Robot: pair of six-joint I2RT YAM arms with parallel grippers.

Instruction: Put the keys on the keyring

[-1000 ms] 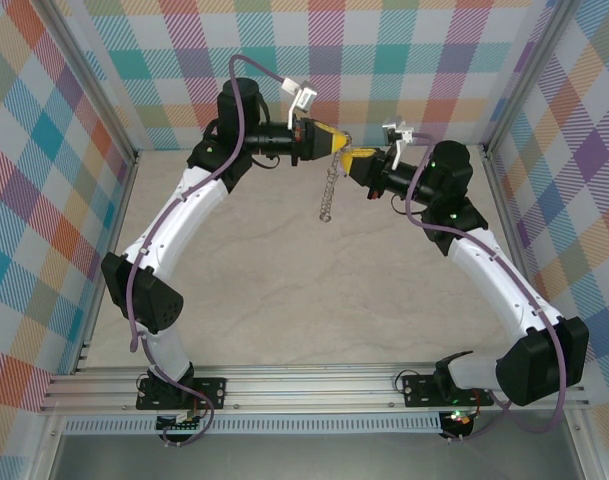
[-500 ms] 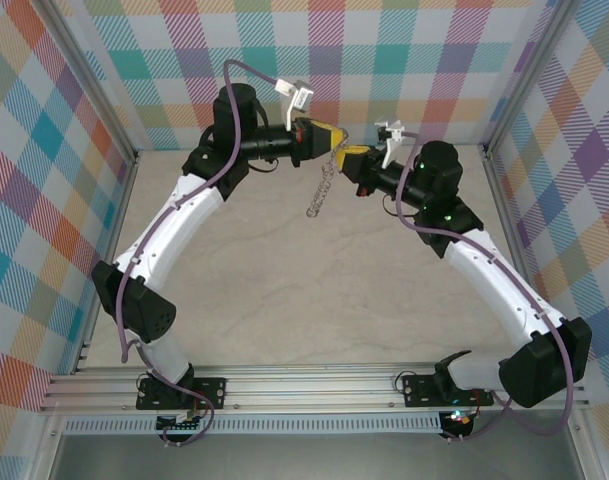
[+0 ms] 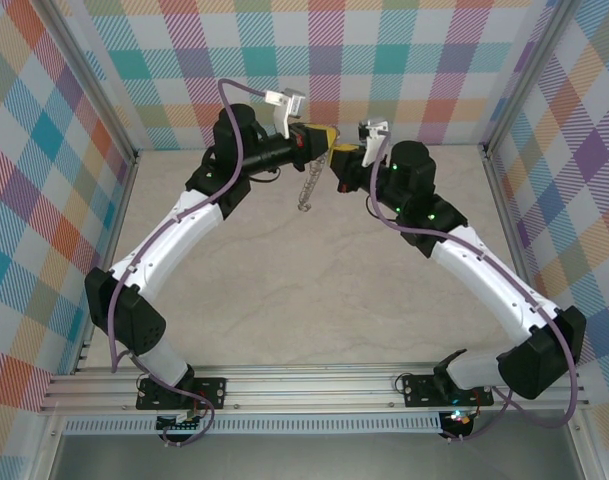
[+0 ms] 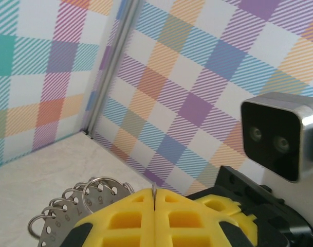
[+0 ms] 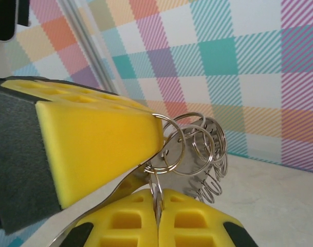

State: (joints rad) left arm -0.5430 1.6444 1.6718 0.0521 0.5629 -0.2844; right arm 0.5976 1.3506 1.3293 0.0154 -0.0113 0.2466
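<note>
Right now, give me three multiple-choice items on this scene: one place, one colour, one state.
1. Where is the keyring? A flat on the table; B hanging between both arms' jaws; C on the near rail.
2. Colour of the pads? A yellow; B red; C blue.
3. Right jaws? A wide open; B shut on nothing; C shut on the keyring.
Key: B, the top view shows it dangling where the arms meet; A, both wrist views show yellow; C, a wire loop is pinched in the closed seam.

Grey, loop-fringed keyring (image 3: 306,185) dangles edge-on, held aloft.
</note>
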